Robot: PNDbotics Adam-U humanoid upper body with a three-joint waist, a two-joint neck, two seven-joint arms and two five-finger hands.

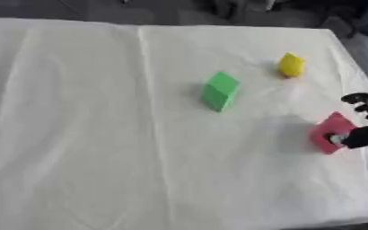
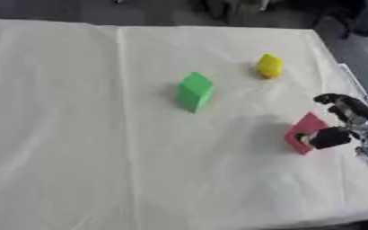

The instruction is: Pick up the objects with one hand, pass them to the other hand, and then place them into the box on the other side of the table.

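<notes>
A red block (image 2: pixel 300 130) stands tilted near the table's right edge. My right hand (image 2: pixel 352 117) comes in from the right and straddles it. The thumb (image 2: pixel 327 137) hovers in front of the block's near right face, while the fingers (image 2: pixel 333 99) arch above its far corner with a small gap showing. A green block (image 1: pixel 220 91) stands near the middle of the white cloth. A yellow block (image 1: pixel 291 65) sits further back and to the right. The rim of a clear box shows past the table's right edge, but my left hand shows in neither view.
The white cloth-covered table (image 1: pixel 101 134) fills the view, with a crease (image 1: pixel 149 90) running front to back. Its right edge (image 2: pixel 352 76) lies just beyond the red block, with dark floor past it. Dark shapes stand behind the far edge.
</notes>
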